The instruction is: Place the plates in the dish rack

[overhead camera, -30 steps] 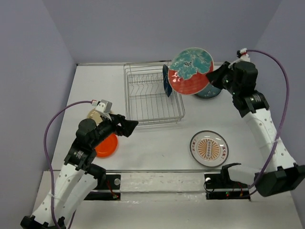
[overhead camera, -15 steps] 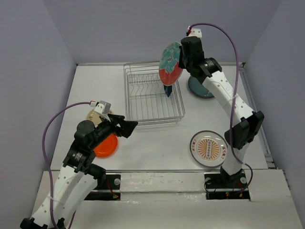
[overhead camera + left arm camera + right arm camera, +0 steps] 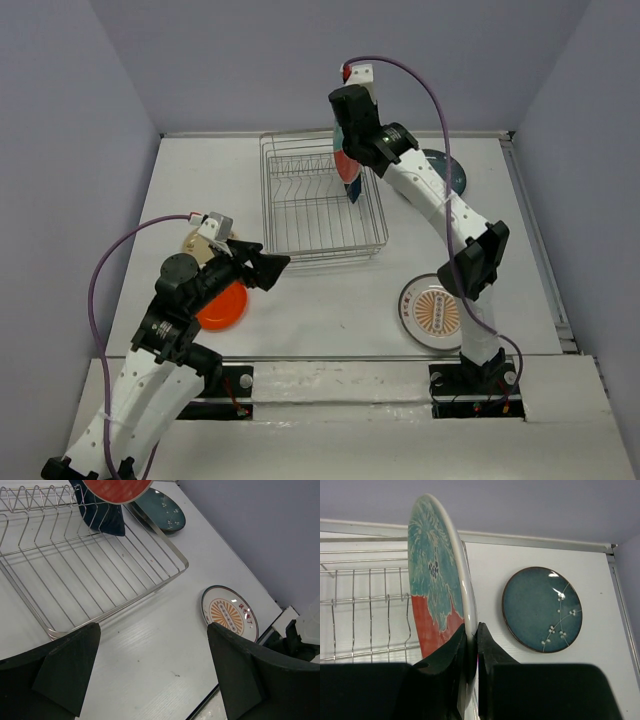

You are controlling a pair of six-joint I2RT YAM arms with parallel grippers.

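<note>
- Right end effector (image 3: 471, 630): clenched on the lower rim of the red plate with teal centre (image 3: 432, 580), one finger on each face. The plate is carried upright and appears edge-on in the right wrist view.
- Location of the carried plate: upper centre of the top view, above the far right corner of the dish rack (image 3: 330, 249). It is clear of the wires, and no slot has been entered yet.
- Governing relation: the dark blue plate (image 3: 107, 517) stands in the divider row directly under the carried plate. The row runs left to right across the frame, and the free slots lie to the left of the blue plate. The descent should therefore be offset leftward, with the plate face kept parallel to the blue one (a judgement).
- Clearances: the rack's right rim is close. The dark teal-grey plate (image 3: 542, 609) lies flat on the tabletop just right of the rack. The back wall is near behind.
- Left end effector (image 3: 152, 670): released, jaws wide and empty, hovering at lower left near the rack's front rim. The right arm is nearer.
- Remaining on the tabletop: the orange plate (image 3: 222, 305), the cream plate (image 3: 195, 243) and the sunburst plate (image 3: 230, 612).
</note>
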